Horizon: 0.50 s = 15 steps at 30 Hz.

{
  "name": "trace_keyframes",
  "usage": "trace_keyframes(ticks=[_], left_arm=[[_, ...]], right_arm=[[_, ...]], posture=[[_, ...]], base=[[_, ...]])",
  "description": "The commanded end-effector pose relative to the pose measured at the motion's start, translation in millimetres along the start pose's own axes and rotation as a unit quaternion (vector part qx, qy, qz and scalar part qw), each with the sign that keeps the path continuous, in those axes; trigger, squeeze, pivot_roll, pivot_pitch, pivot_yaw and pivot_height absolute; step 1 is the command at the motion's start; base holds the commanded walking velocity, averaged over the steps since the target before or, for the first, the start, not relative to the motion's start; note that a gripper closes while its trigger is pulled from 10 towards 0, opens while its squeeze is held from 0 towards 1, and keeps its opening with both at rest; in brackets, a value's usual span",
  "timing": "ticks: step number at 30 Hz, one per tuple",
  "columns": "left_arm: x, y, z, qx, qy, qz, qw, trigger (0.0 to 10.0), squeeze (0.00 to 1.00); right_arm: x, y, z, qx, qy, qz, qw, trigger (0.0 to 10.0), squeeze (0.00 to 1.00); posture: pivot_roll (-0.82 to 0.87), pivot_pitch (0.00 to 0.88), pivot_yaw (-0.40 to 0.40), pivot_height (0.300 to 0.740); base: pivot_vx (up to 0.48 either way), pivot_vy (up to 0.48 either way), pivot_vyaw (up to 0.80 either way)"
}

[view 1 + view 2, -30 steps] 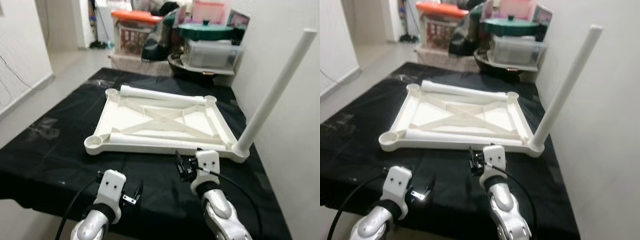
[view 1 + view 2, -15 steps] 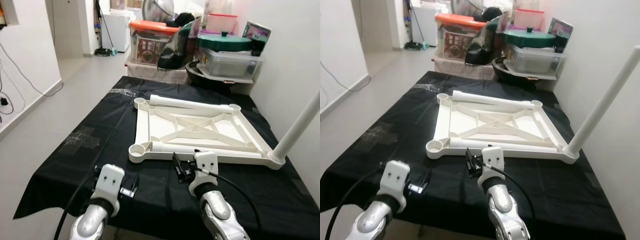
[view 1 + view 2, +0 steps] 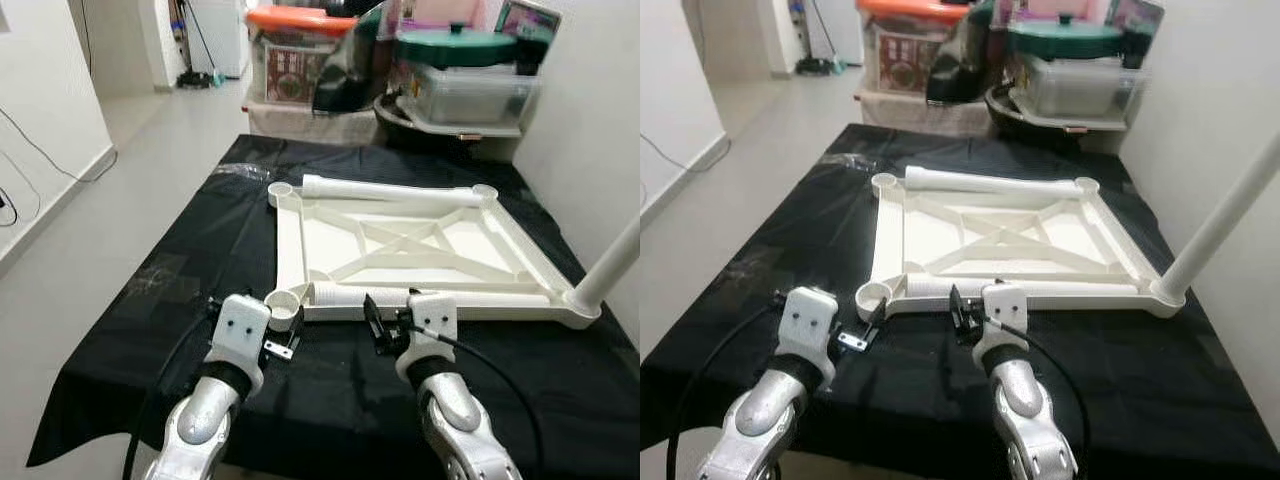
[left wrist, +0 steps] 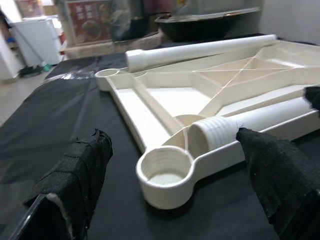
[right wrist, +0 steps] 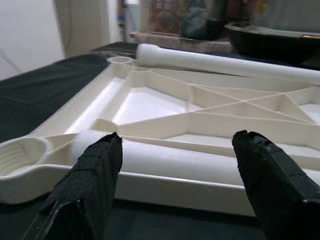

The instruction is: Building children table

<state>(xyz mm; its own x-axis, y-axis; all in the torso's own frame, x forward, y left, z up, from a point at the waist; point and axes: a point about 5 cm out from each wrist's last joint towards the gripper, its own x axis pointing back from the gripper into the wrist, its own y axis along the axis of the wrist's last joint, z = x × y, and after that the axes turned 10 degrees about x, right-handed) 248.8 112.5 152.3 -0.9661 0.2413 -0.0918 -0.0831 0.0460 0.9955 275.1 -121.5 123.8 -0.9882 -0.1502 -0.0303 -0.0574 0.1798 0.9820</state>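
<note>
In the left eye view, a white plastic tabletop (image 3: 415, 245) lies upside down on a black cloth (image 3: 180, 300) that covers the desk. One white leg (image 3: 610, 270) stands upright in the tabletop's near right corner socket. A second loose leg (image 3: 385, 190) lies along its far edge, and a third leg (image 3: 365, 294) lies along its near edge, just beside the empty socket (image 3: 285, 300) at the near left corner. The left claw (image 3: 280, 345) hovers just in front of that empty socket, and the right claw (image 3: 385, 325) sits just before the near edge, close to the lying leg. Behind the desk stand an orange-lidded box (image 3: 300, 50) with a printed label that is too blurred to read, a green pot lid (image 3: 455, 45) and a clear plastic bin (image 3: 470, 95).

The right eye view shows the same layout, with the upright leg leaning out past the frame's right side.

In the left wrist view, the left claw's fingers (image 4: 75, 175) are spread wide apart, with the empty threaded socket between them and the ribbed end of the near leg just beyond.

In the right wrist view, the right claw's fingers (image 5: 92, 175) are likewise wide apart, framing the near leg lying inside the tabletop's rim; they seem not to touch it.
</note>
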Motion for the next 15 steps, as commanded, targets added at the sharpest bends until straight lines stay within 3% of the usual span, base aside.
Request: trace_keyframes(ticks=[1, 3, 9, 15], left_arm=[[0.0, 0.8, -0.3, 0.001, 0.001, 0.003, 1.000, 10.0, 0.00], [0.2, 0.5, 0.8, 0.004, 0.008, 0.004, 1.000, 10.0, 0.00], [-3.3, 1.6, 7.6, 0.013, 0.026, 0.010, 1.000, 10.0, 0.00], [-12.5, -0.6, 8.2, 0.014, -0.012, 0.041, 0.999, 10.0, 0.00]], right_arm=[[1.3, -1.6, -3.3, 0.000, -0.004, 0.008, 1.000, 10.0, 0.00], [1.4, -1.4, -3.6, 0.000, -0.004, 0.008, 1.000, 10.0, 0.00], [0.3, 1.2, -4.6, -0.003, -0.007, 0.004, 1.000, 10.0, 0.00], [-7.1, 8.9, -12.3, 0.000, -0.031, -0.014, 0.999, 10.0, 0.00]], posture=[[0.20, 0.000, -0.085, 0.740], [0.20, 0.000, -0.084, 0.740], [0.21, 0.000, -0.083, 0.740], [0.21, 0.000, -0.074, 0.740]], base=[[0.311, 0.000, 0.00], [0.311, 0.000, 0.00], [0.000, 0.000, 0.00], [0.000, 0.000, 0.00]])
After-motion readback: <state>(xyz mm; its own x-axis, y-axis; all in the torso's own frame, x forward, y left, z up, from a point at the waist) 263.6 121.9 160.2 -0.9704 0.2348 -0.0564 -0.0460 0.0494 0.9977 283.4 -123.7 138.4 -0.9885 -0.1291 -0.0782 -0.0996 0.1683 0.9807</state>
